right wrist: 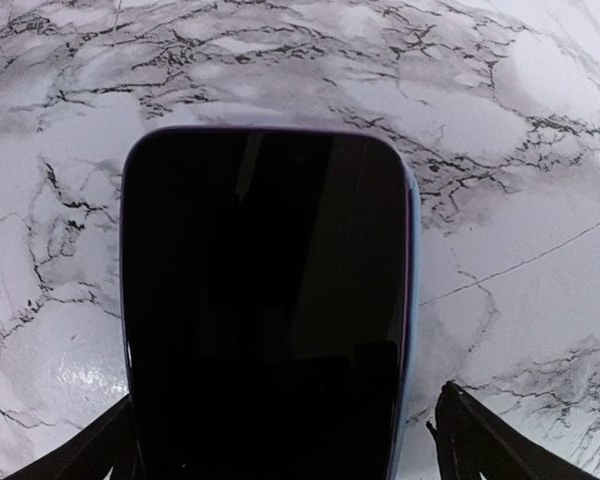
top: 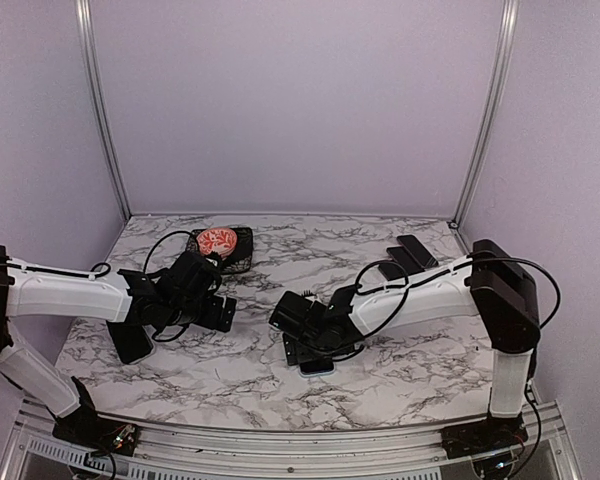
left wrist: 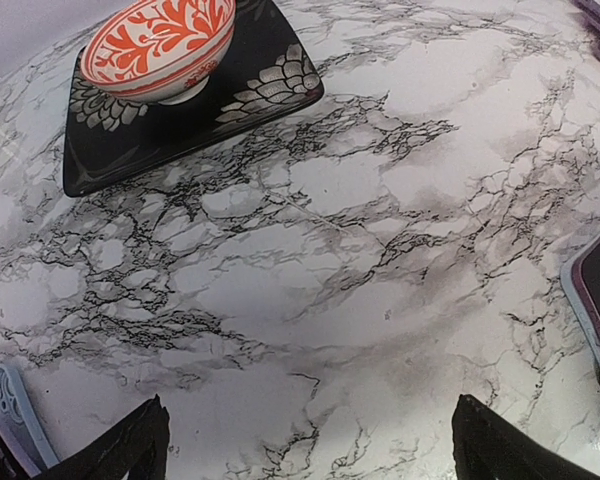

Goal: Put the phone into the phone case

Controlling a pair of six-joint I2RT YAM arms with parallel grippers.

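The phone (right wrist: pixel 265 300) lies flat on the marble table with its black screen up. A thin purple edge and a light blue rim of the phone case (right wrist: pixel 411 300) run along its right side. My right gripper (right wrist: pixel 280 440) is open and straddles the phone's near end, with a gap between the right finger (right wrist: pixel 480 435) and the rim. In the top view the right gripper (top: pixel 310 352) covers most of the phone (top: pixel 318 368). My left gripper (left wrist: pixel 310 440) is open and empty over bare table, also seen in the top view (top: pixel 220 310). The phone's end (left wrist: pixel 595 300) shows at the right edge of the left wrist view.
A red-and-white bowl (left wrist: pixel 160 45) sits on a black square plate (left wrist: pixel 250 95) at the back left, also in the top view (top: pixel 220 241). A light blue patterned object (left wrist: pixel 10 410) lies by my left finger. Dark flat objects (top: pixel 410 255) lie at the back right.
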